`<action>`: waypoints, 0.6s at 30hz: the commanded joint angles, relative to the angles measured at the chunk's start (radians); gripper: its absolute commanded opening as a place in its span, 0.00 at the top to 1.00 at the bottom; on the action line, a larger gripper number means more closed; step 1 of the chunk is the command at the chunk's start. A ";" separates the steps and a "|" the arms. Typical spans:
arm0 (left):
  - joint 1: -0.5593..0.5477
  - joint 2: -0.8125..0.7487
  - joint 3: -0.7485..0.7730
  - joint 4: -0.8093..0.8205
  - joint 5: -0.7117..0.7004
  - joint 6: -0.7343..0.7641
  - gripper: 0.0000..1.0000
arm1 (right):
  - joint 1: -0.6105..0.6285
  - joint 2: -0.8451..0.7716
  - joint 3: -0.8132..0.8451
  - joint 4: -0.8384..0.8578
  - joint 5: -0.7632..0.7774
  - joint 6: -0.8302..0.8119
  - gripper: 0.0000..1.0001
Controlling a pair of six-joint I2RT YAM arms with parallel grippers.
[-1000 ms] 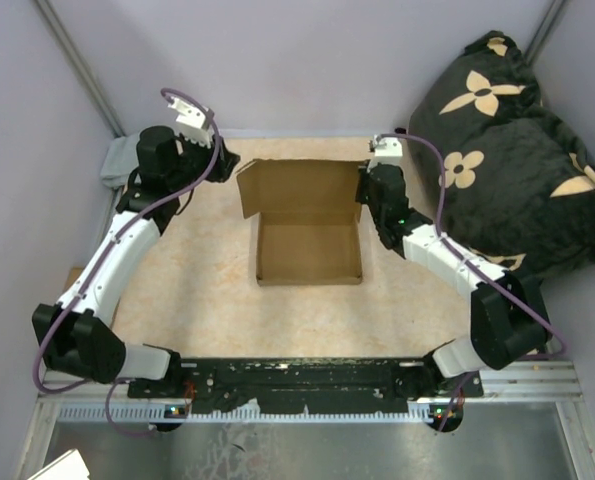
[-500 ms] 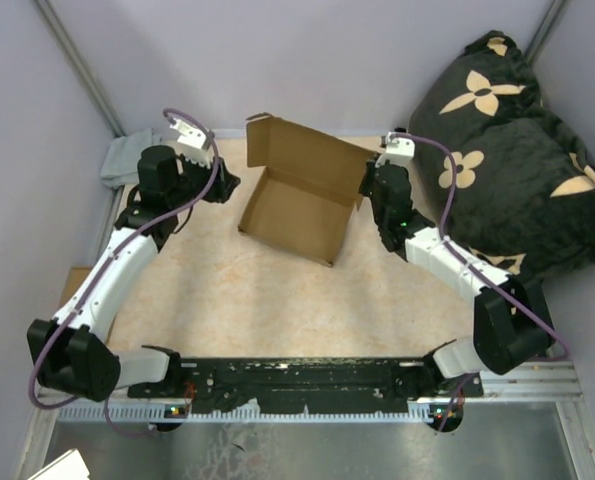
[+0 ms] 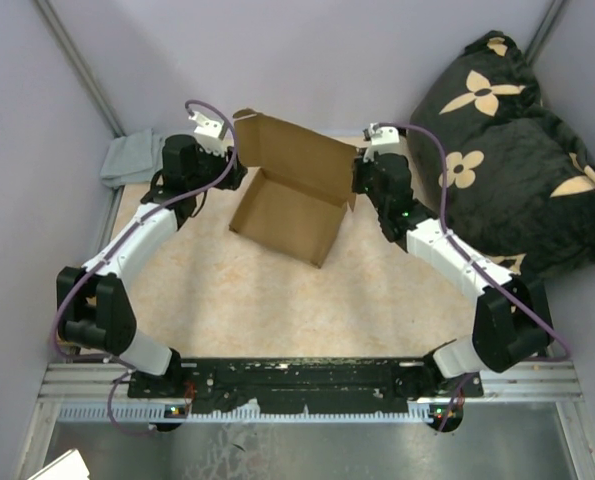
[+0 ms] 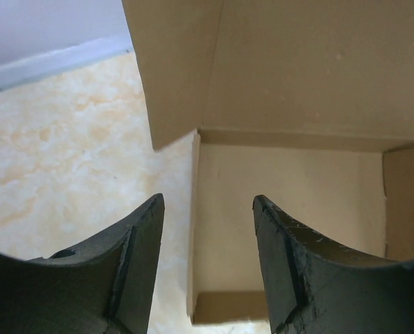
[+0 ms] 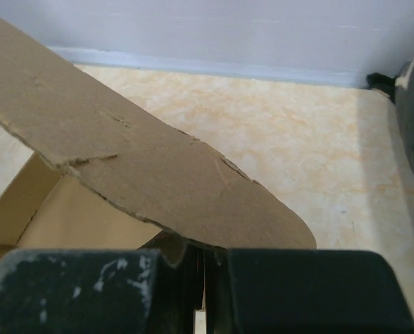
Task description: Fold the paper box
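Observation:
The paper box (image 3: 287, 205) is a brown cardboard tray, turned askew at the back middle of the table, with its lid standing up behind it. My right gripper (image 3: 358, 190) is shut on the box's right side. In the right wrist view the rounded lid flap (image 5: 158, 174) lies just over the closed jaws (image 5: 200, 254). My left gripper (image 3: 235, 170) is open at the box's left back corner. In the left wrist view the fingertips (image 4: 207, 202) straddle the left wall of the box (image 4: 297, 188) without touching it.
A dark cushion with tan flowers (image 3: 507, 150) fills the back right, close behind my right arm. A grey cloth (image 3: 127, 160) lies at the back left by the wall post. Purple walls close the back and sides.
The box has turned and shifted toward the back left, held by my right gripper. My left arm has come down to the box's left corner.

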 commanded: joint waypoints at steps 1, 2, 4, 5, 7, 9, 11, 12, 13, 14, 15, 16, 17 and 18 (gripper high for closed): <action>0.003 0.040 0.058 0.123 -0.059 0.044 0.39 | -0.030 0.017 0.079 -0.015 -0.156 -0.019 1.00; 0.003 0.050 0.067 0.134 -0.062 0.045 0.39 | -0.037 0.023 0.089 -0.030 -0.177 -0.015 1.00; 0.004 0.079 0.088 0.146 -0.069 0.061 0.39 | -0.046 0.033 0.108 -0.057 -0.209 -0.014 1.00; 0.003 0.094 0.102 0.141 -0.082 0.072 0.39 | -0.050 0.037 0.115 -0.070 -0.219 -0.013 1.00; 0.006 0.122 0.126 0.127 -0.106 0.091 0.39 | -0.060 0.040 0.124 -0.088 -0.245 -0.008 1.00; 0.011 0.145 0.130 0.136 -0.120 0.106 0.39 | -0.077 0.040 0.129 -0.104 -0.275 0.002 1.00; 0.020 0.168 0.139 0.142 -0.115 0.110 0.39 | -0.095 0.040 0.133 -0.114 -0.313 0.013 1.00; 0.028 0.181 0.145 0.148 -0.099 0.104 0.39 | -0.105 0.040 0.133 -0.120 -0.331 0.015 1.00; 0.037 0.192 0.152 0.160 -0.057 0.094 0.38 | -0.114 0.038 0.133 -0.122 -0.354 0.015 1.00; 0.049 0.204 0.160 0.167 -0.010 0.082 0.38 | -0.121 0.036 0.133 -0.125 -0.372 0.015 1.00; 0.060 0.214 0.166 0.181 0.040 0.063 0.38 | -0.129 0.035 0.135 -0.130 -0.388 0.015 1.00; 0.077 0.225 0.170 0.201 0.095 0.042 0.37 | -0.133 0.034 0.137 -0.136 -0.403 0.011 1.00; 0.091 0.234 0.175 0.221 0.147 0.020 0.37 | -0.137 0.036 0.142 -0.142 -0.415 0.007 1.00; 0.106 0.243 0.181 0.239 0.186 -0.004 0.36 | -0.140 0.036 0.144 -0.148 -0.435 0.003 1.00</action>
